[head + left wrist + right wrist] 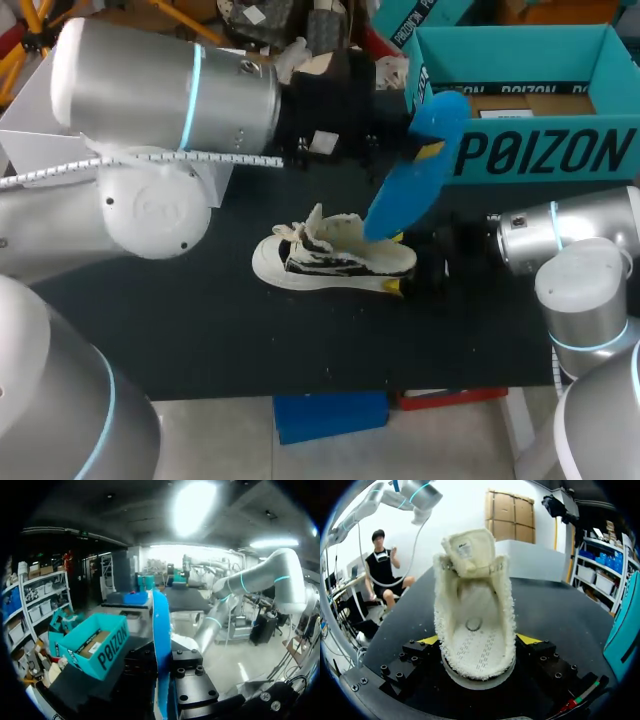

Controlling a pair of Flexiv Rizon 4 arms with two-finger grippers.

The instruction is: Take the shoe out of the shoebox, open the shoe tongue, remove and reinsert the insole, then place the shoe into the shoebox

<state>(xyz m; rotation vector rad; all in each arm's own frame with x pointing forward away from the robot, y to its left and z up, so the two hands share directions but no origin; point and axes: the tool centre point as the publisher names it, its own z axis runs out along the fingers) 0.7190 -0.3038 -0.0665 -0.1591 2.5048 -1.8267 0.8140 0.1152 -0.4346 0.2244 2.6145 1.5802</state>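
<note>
Nearest, right gripper (477,642): pinching the heel of the shoe (335,258) from both sides, a yellow tip against each flank.
Shoe: lying on the black table (200,320), toe pointing away from the right gripper, tongue folded up and the footbed bare, so the insole is out.
Insole (415,185): blue, hanging over the shoe's heel end, its lower end close to the collar.
Left gripper (164,662): closed on the insole's upper end, which shows edge-on between the fingers.
Shoebox (545,150): teal, open, at the far edge of the table beyond the shoe.
Step, as I judge it: removing the insole.
Risk: the thin insole may buckle or catch on the fleecy collar if later fed in steeply.
Risk: a push could pivot the shoe, held only at the heel.
</note>
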